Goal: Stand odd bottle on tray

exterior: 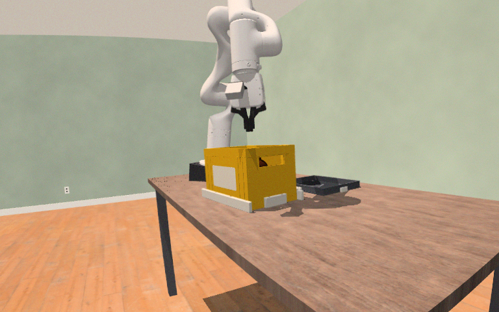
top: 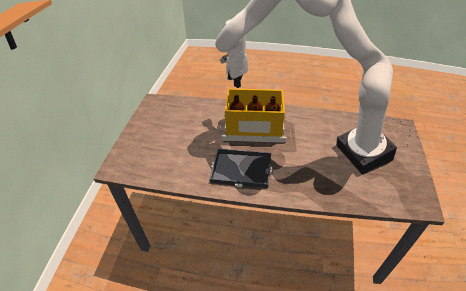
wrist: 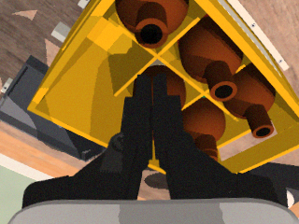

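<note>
My black two-finger gripper (top: 237, 83) (exterior: 249, 129) (wrist: 152, 92) is fully closed, holding nothing. The brown, probably slippery glass bottles (top: 254, 102) (exterior: 262, 162) (wrist: 209, 55) stand nearer the tabletop's back edge; I should grip below a mouth.

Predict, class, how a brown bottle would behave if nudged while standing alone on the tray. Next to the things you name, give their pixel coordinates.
The bottle (top: 255, 103) (wrist: 150, 23) would probably tip if pushed at its tall, narrow neck. Its round body suggests it might roll once down, though the tray's (top: 269, 168) (exterior: 327, 190) raised rim could stop it.
</note>
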Motion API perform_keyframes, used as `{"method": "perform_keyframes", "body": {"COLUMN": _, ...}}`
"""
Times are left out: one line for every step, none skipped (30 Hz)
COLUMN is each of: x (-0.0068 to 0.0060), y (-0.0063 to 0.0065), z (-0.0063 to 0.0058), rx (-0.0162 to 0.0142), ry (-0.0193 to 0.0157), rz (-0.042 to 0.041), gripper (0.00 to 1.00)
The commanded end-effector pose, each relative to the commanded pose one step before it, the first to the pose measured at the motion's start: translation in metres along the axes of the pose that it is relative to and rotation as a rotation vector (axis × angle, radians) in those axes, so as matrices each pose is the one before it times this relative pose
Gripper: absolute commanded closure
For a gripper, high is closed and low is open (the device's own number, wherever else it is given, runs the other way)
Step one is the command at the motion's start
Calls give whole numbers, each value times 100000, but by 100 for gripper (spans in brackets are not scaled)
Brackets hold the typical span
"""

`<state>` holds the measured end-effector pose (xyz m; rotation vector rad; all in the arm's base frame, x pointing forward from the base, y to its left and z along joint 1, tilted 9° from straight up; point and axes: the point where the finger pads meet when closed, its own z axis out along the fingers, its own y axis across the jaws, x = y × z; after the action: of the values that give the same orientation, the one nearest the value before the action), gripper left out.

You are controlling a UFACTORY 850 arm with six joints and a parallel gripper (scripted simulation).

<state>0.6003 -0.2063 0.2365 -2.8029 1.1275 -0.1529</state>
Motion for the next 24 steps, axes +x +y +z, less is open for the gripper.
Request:
{"method": "perform_keyframes", "body": {"x": 654, "y": -110, "z": -66, "rx": 10, "ry": -154, "rz": -77, "gripper": 100}}
{"method": "perform_keyframes", "body": {"x": 0, "y": 0, "z": 0, "rx": 0, "ry": 0, "rz": 0, "gripper": 100}}
{"method": "perform_keyframes", "body": {"x": 0, "y": 0, "z": 0, "rx": 0, "ry": 0, "rz": 0, "gripper": 35}}
{"method": "perform_keyframes", "body": {"x": 0, "y": 0, "z": 0, "rx": 0, "ry": 0, "rz": 0, "gripper": 35}}
{"method": "perform_keyframes", "body": {"x": 0, "y": 0, "z": 0, "rx": 0, "ry": 0, "rz": 0, "gripper": 35}}
{"method": "perform_keyframes", "body": {"x": 0, "y": 0, "z": 0, "rx": 0, "ry": 0, "rz": 0, "gripper": 35}}
{"method": "perform_keyframes", "body": {"x": 0, "y": 0, "z": 0, "rx": 0, "ry": 0, "rz": 0, "gripper": 35}}
{"method": "perform_keyframes", "body": {"x": 0, "y": 0, "z": 0, "rx": 0, "ry": 0, "rz": 0, "gripper": 35}}
{"method": "perform_keyframes", "body": {"x": 0, "y": 0, "z": 0, "rx": 0, "ry": 0, "rz": 0, "gripper": 35}}
{"method": "perform_keyframes", "body": {"x": 0, "y": 0, "z": 0, "rx": 0, "ry": 0, "rz": 0, "gripper": 35}}
{"method": "perform_keyframes", "body": {"x": 0, "y": 0, "z": 0, "rx": 0, "ry": 0, "rz": 0, "gripper": 35}}
{"method": "perform_keyframes", "body": {"x": 0, "y": 0, "z": 0, "rx": 0, "ry": 0, "rz": 0, "gripper": 35}}
{"method": "perform_keyframes", "body": {"x": 0, "y": 0, "z": 0, "rx": 0, "ry": 0, "rz": 0, "gripper": 35}}
{"method": "perform_keyframes", "body": {"x": 0, "y": 0, "z": 0, "rx": 0, "ry": 0, "rz": 0, "gripper": 35}}
{"method": "perform_keyframes", "body": {"x": 0, "y": 0, "z": 0, "rx": 0, "ry": 0, "rz": 0, "gripper": 35}}
{"method": "perform_keyframes", "body": {"x": 0, "y": 0, "z": 0, "rx": 0, "ry": 0, "rz": 0, "gripper": 35}}
{"method": "perform_keyframes", "body": {"x": 0, "y": 0, "z": 0, "rx": 0, "ry": 0, "rz": 0, "gripper": 35}}
{"method": "perform_keyframes", "body": {"x": 0, "y": 0, "z": 0, "rx": 0, "ry": 0, "rz": 0, "gripper": 35}}
{"method": "perform_keyframes", "body": {"x": 0, "y": 0, "z": 0, "rx": 0, "ry": 0, "rz": 0, "gripper": 35}}
{"method": "perform_keyframes", "body": {"x": 0, "y": 0, "z": 0, "rx": 0, "ry": 0, "rz": 0, "gripper": 35}}
{"method": "perform_keyframes", "body": {"x": 0, "y": 0, "z": 0, "rx": 0, "ry": 0, "rz": 0, "gripper": 35}}
{"method": "perform_keyframes", "body": {"x": 0, "y": 0, "z": 0, "rx": 0, "ry": 0, "rz": 0, "gripper": 35}}
{"method": "perform_keyframes", "body": {"x": 0, "y": 0, "z": 0, "rx": 0, "ry": 0, "rz": 0, "gripper": 35}}
{"method": "perform_keyframes", "body": {"x": 0, "y": 0, "z": 0, "rx": 0, "ry": 0, "rz": 0, "gripper": 35}}
